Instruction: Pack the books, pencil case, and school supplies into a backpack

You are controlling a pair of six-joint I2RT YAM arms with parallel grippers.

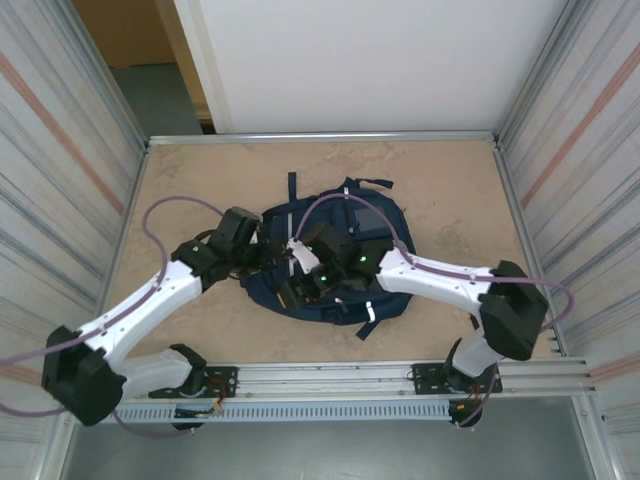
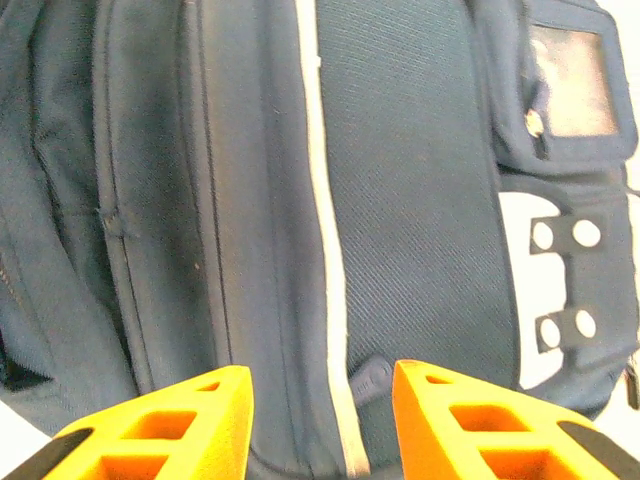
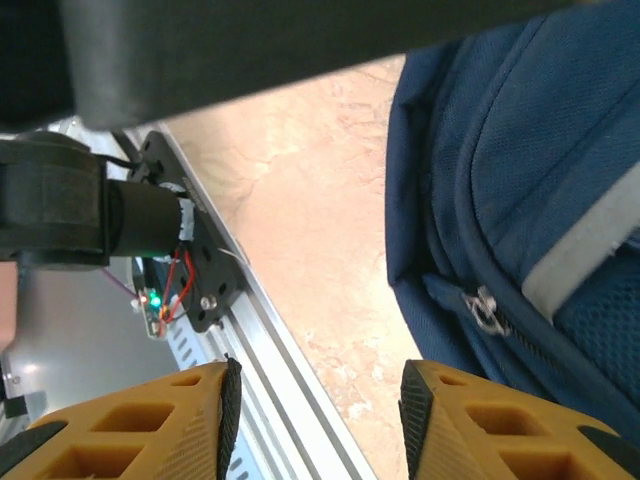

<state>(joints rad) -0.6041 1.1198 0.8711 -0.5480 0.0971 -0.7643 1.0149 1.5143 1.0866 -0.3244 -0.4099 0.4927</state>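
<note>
Where the two arms are bolted to a metal rail (image 1: 350,375) at the near edge of the table (image 1: 200,180), they bend inward and meet over one object. This is a large navy-blue backpack (image 1: 372,215) lying flat near the middle of the table, with dark straps pointing toward the far edge.

The right gripper (image 3: 318,385) has its orange fingers apart with nothing between them. It hangs over the near left part of the bag, angled back toward the rail. A small metal zipper pull (image 3: 485,308) sits on the fabric just beside its right finger. This placement suggests the gripper is positioned to work the zipper.

The left gripper (image 2: 318,385) also has its fingers apart and grips nothing. It hovers close above the bag's front panel, straddling a white reflective stripe (image 2: 325,250), probably to steady or lift the fabric. Farther along that panel are white buckle patches (image 2: 560,280) and a square patch (image 2: 572,80).

What the bag holds is hidden, so packing progress cannot be judged.
</note>
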